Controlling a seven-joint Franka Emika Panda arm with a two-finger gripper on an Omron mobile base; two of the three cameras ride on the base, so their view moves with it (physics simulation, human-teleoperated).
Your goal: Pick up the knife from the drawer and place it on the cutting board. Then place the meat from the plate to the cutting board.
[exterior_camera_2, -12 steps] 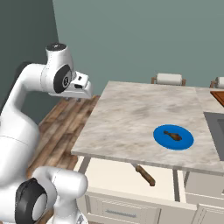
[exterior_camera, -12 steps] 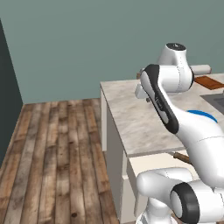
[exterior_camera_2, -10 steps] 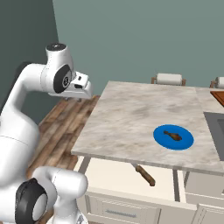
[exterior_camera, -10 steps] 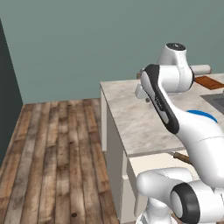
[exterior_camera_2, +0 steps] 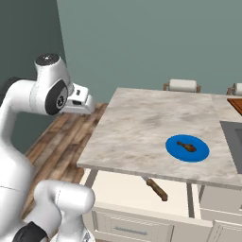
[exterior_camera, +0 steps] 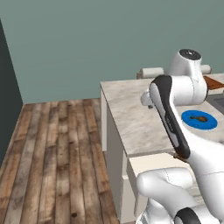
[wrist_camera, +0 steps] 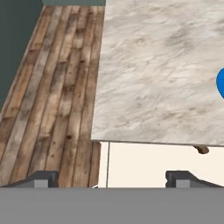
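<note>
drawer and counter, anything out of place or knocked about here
Nothing stands out. The drawer is pulled open under the counter, with the knife lying at an angle inside, its blade end hidden under the countertop edge. The meat sits on the plate. No spills or damage show.
</note>
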